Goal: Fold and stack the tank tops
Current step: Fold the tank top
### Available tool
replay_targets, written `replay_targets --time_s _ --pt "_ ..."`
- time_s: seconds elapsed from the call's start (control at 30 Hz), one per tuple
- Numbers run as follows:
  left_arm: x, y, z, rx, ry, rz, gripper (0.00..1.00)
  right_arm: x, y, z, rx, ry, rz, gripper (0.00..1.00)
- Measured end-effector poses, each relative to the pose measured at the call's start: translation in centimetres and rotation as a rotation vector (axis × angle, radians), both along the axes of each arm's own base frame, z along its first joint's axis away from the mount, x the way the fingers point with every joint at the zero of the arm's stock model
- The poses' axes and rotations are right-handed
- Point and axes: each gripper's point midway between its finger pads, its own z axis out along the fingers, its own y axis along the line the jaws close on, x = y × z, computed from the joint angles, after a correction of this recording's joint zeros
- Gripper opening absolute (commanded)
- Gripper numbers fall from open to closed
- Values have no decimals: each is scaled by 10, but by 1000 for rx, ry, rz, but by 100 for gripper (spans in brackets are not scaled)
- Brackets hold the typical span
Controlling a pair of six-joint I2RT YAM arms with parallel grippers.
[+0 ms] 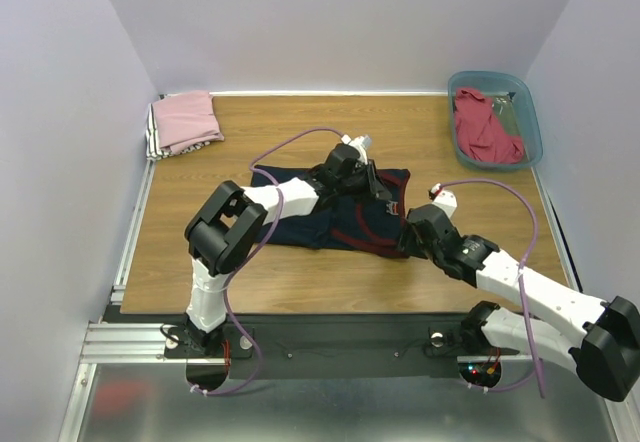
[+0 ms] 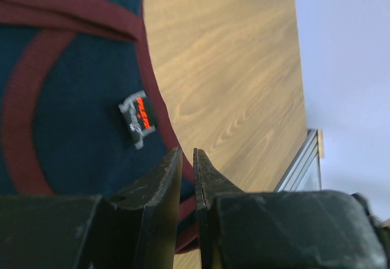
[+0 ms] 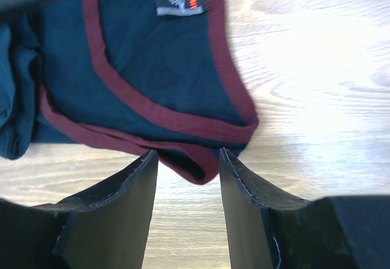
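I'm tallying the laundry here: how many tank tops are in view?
3: navy jersey mid-table, pink one folded at the far-left corner, red one in the teal bin. Striped cloth under the pink may be another.

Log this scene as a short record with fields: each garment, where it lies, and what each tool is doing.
navy jersey: lying mid-table, maroon trim, partly under the left arm
pink top: folded, far-left corner
red top: crumpled inside the teal bin, far right
left tool: almost closed, empty, moving above the jersey
right tool: open, straddling a maroon strap loop
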Motion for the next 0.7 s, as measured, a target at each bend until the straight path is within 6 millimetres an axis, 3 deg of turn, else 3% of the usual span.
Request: replay_targets --time_s 0.37,0.7 --pt "-31 -24 -39 57 34 -117 24 -9 -6 -2 -14 22 -19 41" --pt "-30 -30 -37 53 26 -133 24 -21 -12 -22 -44 88 -36 32"
